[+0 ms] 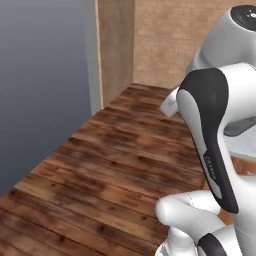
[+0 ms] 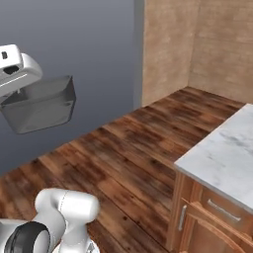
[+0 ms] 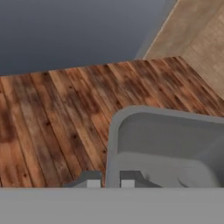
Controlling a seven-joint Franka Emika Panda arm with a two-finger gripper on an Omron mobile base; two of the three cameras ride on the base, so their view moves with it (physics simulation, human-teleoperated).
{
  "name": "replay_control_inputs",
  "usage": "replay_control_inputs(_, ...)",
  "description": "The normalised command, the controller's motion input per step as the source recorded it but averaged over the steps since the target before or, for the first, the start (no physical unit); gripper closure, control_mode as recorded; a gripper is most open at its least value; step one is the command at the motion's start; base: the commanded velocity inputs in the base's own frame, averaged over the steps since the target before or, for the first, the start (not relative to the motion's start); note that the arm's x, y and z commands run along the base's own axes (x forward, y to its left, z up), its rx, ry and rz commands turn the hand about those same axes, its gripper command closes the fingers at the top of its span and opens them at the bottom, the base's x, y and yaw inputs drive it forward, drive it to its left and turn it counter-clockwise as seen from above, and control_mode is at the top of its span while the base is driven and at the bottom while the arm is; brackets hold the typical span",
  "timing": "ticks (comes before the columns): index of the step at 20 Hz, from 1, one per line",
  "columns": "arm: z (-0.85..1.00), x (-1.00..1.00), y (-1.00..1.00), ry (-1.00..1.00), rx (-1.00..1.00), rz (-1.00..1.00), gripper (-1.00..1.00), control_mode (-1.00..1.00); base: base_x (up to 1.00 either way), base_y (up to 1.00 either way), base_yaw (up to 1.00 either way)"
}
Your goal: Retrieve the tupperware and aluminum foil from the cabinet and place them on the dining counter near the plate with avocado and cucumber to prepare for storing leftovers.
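One gripper (image 3: 107,180) pinching tupperware (image 2: 42,105) rim midair.

The gripper (image 3: 108,179) pinches the near wall of the grey tupperware (image 3: 170,144), one fingertip (image 3: 89,179) outside, one inside, above the wooden plank floor (image 3: 57,118) beside a grey wall (image 3: 74,30).

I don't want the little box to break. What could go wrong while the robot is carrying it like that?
1. The gripper pinches the tub by just one wall, high above the wooden floor. A jolt could shake it loose, and it would fall far.
2. The tub hangs out to one side of the arm. On the way to the marble counter, it might bump the counter's edge.
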Motion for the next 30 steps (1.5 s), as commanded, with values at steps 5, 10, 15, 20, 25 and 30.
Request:
replay_control_inputs(5,0.0,0.0,0.0,0.0,0.0,0.0,1.0,1.0,1.0,0.16,-0.46)
replay_control_inputs(10,0.0,0.0,0.0,0.0,0.0,0.0,1.0,1.0,1.0,0.16,-0.46)
replay_control_inputs(15,0.0,0.0,0.0,0.0,0.0,0.0,1.0,1.0,1.0,0.2,-0.45)
replay_control_inputs(20,0.0,0.0,0.0,0.0,0.0,0.0,1.0,1.0,1.0,0.23,-0.45)
replay_control_inputs(25,0.0,0.0,0.0,0.0,0.0,0.0,1.0,1.0,1.0,0.33,-0.45)
replay_control_inputs(30,0.0,0.0,0.0,0.0,0.0,0.0,1.0,1.0,1.0,0.44,-0.46)
